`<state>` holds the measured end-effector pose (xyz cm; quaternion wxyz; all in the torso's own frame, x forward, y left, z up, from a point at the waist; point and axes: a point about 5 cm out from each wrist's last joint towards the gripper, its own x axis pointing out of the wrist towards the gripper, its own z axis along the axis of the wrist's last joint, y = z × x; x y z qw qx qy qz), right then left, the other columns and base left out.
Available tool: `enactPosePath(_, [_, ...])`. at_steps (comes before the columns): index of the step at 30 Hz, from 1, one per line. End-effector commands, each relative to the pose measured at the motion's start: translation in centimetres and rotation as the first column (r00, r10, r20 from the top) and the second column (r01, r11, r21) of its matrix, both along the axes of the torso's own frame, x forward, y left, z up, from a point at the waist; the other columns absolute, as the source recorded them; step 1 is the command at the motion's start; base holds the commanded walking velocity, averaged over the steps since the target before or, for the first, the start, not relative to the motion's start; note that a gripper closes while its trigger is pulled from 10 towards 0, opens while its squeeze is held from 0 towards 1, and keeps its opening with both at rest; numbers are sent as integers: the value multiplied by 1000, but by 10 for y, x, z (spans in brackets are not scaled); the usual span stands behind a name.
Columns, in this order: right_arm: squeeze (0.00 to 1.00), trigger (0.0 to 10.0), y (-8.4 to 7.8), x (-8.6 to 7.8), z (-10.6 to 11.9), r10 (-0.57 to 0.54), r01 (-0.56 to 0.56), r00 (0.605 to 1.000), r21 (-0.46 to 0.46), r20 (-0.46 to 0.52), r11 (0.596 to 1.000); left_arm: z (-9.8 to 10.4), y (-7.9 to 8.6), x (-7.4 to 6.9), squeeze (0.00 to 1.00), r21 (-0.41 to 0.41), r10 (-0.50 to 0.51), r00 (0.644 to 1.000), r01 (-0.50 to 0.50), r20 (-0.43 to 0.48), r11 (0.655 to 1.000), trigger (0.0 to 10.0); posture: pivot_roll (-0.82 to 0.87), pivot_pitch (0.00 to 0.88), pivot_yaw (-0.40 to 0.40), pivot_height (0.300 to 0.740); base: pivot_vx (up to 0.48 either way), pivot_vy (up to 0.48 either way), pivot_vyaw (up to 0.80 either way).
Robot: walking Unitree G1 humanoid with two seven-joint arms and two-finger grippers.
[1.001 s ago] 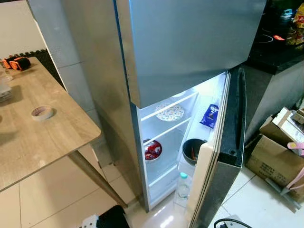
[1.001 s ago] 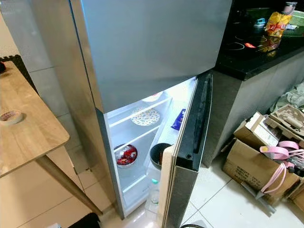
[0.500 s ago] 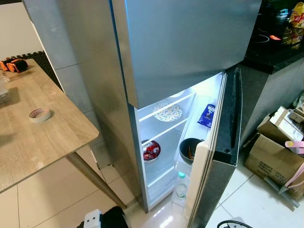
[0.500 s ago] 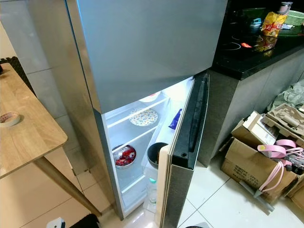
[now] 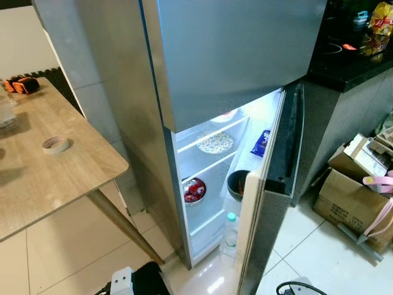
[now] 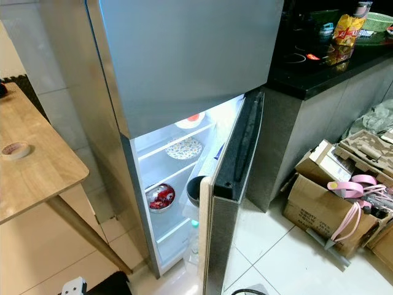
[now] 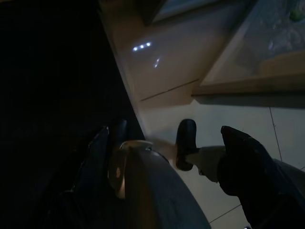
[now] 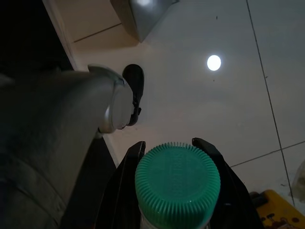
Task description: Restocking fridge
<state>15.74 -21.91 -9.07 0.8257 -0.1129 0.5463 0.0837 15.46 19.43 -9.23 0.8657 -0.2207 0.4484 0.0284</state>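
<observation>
The steel fridge point(image 5: 233, 61) stands straight ahead with its lower door point(image 5: 264, 233) swung partly open and the inside lit. On its shelves sit a patterned plate point(image 5: 215, 142) and a bowl of red items point(image 5: 194, 190). The door rack holds a dark bowl point(image 5: 236, 183), a blue packet point(image 5: 260, 142) and a green-capped bottle point(image 5: 229, 228). My right gripper point(image 8: 169, 143) hangs low over the tiled floor, shut on a bottle with a ribbed green cap point(image 8: 177, 179). My left gripper point(image 7: 166, 132) hangs in shade beside my leg, fingers point(image 7: 240, 160) apart and nothing between them.
A wooden table point(image 5: 37, 184) with a tape roll point(image 5: 55, 144) stands to the left, one leg slanting toward the fridge. Right of the fridge is a black counter point(image 5: 350, 58) and, on the floor, cardboard boxes point(image 5: 350, 196) with pink straps.
The whole picture has shifted a little, so the camera moved; the fridge opening now sits further left and looks narrower. The fridge contents stay put.
</observation>
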Motion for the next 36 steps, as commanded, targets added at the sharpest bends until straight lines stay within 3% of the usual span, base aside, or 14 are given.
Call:
enactPosePath(1, [0,10000,3,2,0,-9,9,1000,5,3,1000,-4,-6,-8,0,-7,-3,999,3,-32,1000,10000,-136,0,-1,740,-461,0,0])
enactPosePath(10, [0,10000,5,5,1,-22,22,1000,18,22,1000,-5,-8,-9,0,-14,-6,999,5,-34,1000,10000,-136,0,-1,740,-477,0,0])
enactPosePath(18, [0,10000,-12,-9,0,-38,38,999,5,8,999,-5,-8,-8,0,-15,-4,999,3,-34,1000,10000,-136,0,-1,740,-480,0,0])
enactPosePath(20, [0,10000,-22,-15,0,-39,39,999,1,13,999,-5,-7,-8,0,-6,4,999,-4,-32,1000,10000,-136,0,-1,740,0,0,0])
enactPosePath(25, [0,10000,-26,-16,2,-15,16,1000,-4,26,1000,-5,-5,-10,0,7,-6,999,6,-36,1000,10000,-141,0,4,740,0,0,0])
enactPosePath(31, [0,10000,-27,-14,3,-5,5,999,-9,31,1000,-5,-4,-11,0,8,-2,999,2,-39,1000,10000,-143,0,2,740,0,0,0])
enactPosePath(36, [0,10000,-7,-1,3,30,-31,997,13,67,999,-6,-5,-13,0,22,-45,998,47,-49,999,10000,-145,0,2,740,0,-244,0])
